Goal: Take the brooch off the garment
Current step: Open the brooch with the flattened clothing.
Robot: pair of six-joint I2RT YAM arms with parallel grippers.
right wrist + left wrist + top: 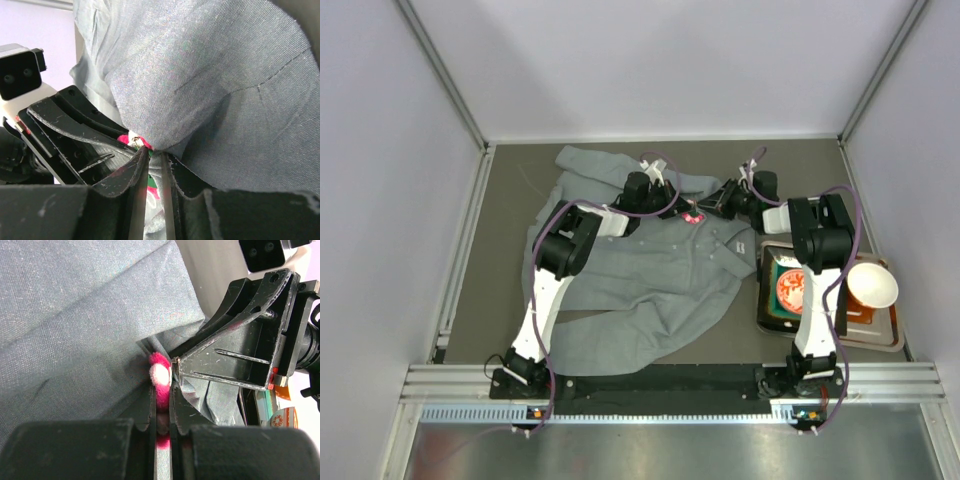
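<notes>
Seemingly light and fuzzy-soft, the brooch (159, 371) sat clamped in the left gripper (161, 392) while the right gripper (152, 152) pinched the limp shirt (210, 75) just beside it, likely sound holds.

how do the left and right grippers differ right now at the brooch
The left gripper has its jaws closed on the brooch, pink showing between them; the right gripper seems to pinch only the garment beside it. In the top view the left gripper reaches in from the left, the right gripper from the right. Both have jaws nearly shut, tips almost meeting at the brooch.
</notes>
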